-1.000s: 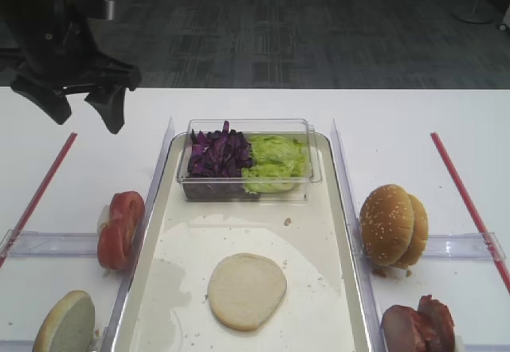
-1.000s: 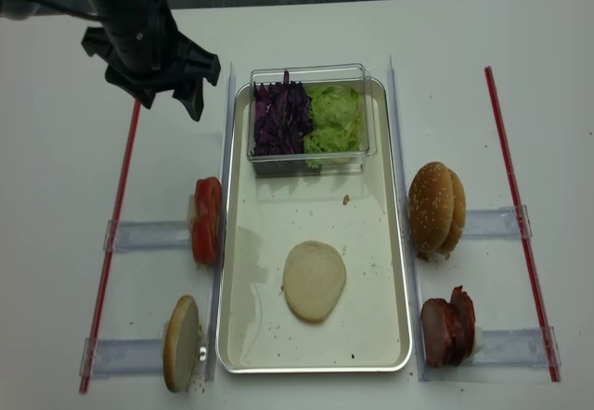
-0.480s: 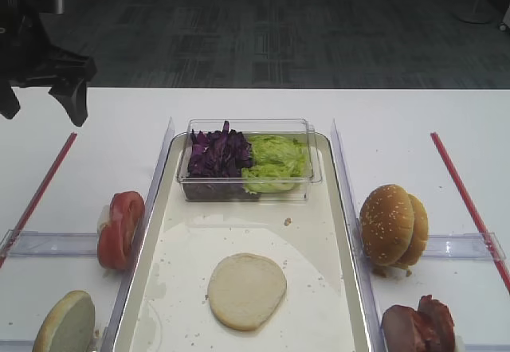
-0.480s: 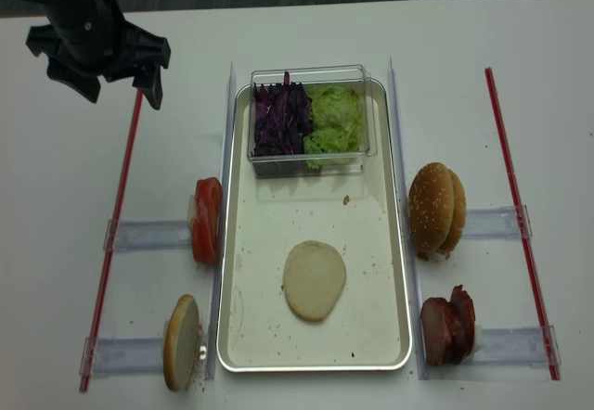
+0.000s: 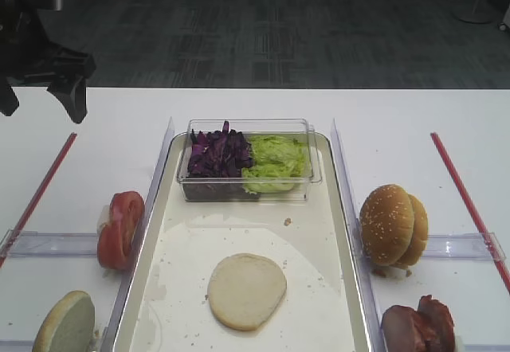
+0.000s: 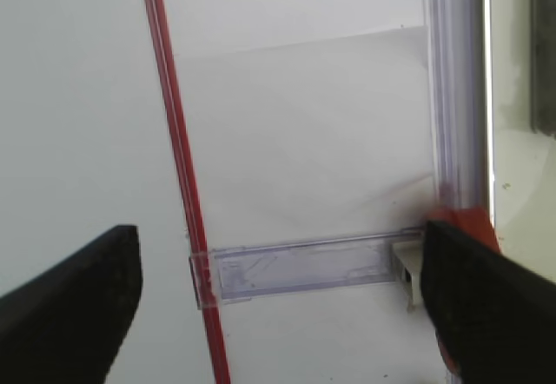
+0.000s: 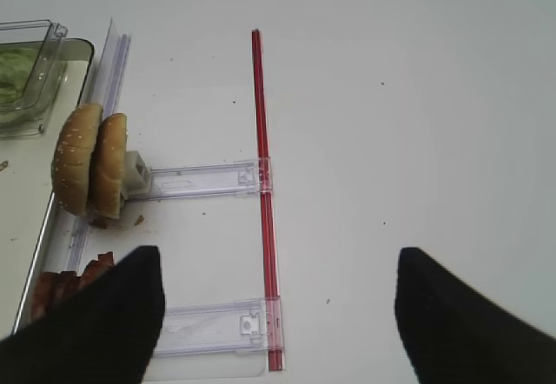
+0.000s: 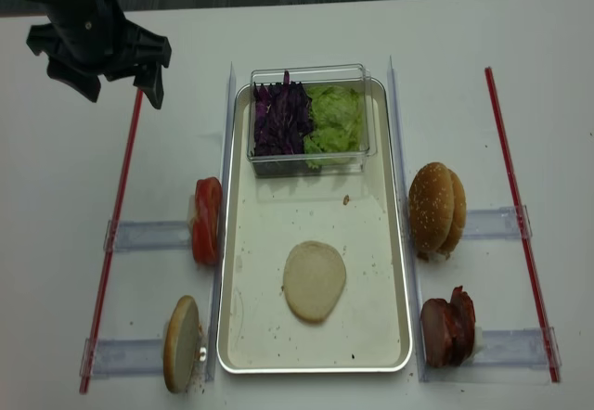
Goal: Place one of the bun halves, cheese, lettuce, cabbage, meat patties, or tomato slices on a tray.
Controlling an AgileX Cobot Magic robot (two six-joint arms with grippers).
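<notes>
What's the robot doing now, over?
Left gripper open, empty, beside the tray. Right gripper open, empty. One bun half on tray. Nothing in the way.

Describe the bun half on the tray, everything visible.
The bun half is a pale cream, slightly oval disc with a matte whitish face up and a thin tan edge. It lies flat on the tray floor, in the half nearer the camera, roughly centred between the side rims. Loose crumbs dot the floor around it. It sits well clear of the tub at the far end. Nothing rests on it and no gripper is near it.
</notes>
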